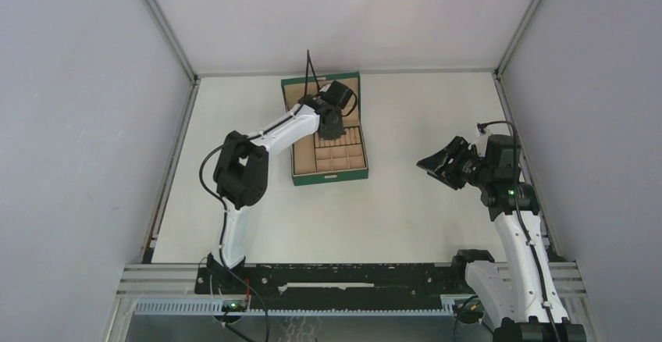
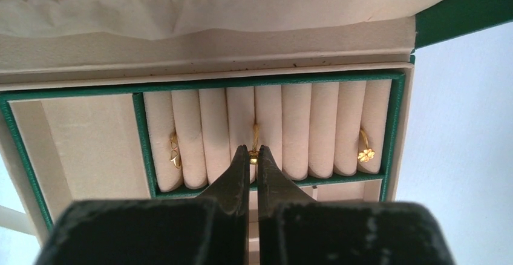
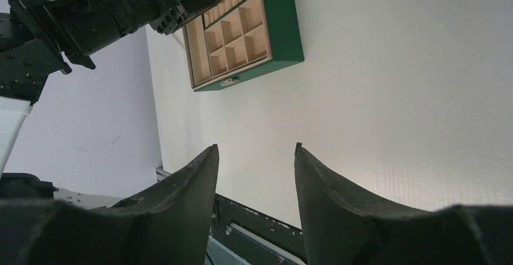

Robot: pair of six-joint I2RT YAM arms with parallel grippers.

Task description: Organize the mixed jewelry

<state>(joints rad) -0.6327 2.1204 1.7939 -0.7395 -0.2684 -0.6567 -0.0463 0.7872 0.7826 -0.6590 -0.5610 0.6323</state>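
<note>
left claw (image 2: 254, 156) pinches a gold ring (image 2: 254, 133) in the middle roll slot of the box (image 2: 460, 11); right claw (image 3: 256, 150) hangs spread over the table (image 3: 393, 95).

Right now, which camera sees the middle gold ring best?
The left wrist view: the middle gold ring shows close-up, pinched by the left gripper. In the top view that gripper covers it; the right wrist view shows the green box, not this ring.
</note>
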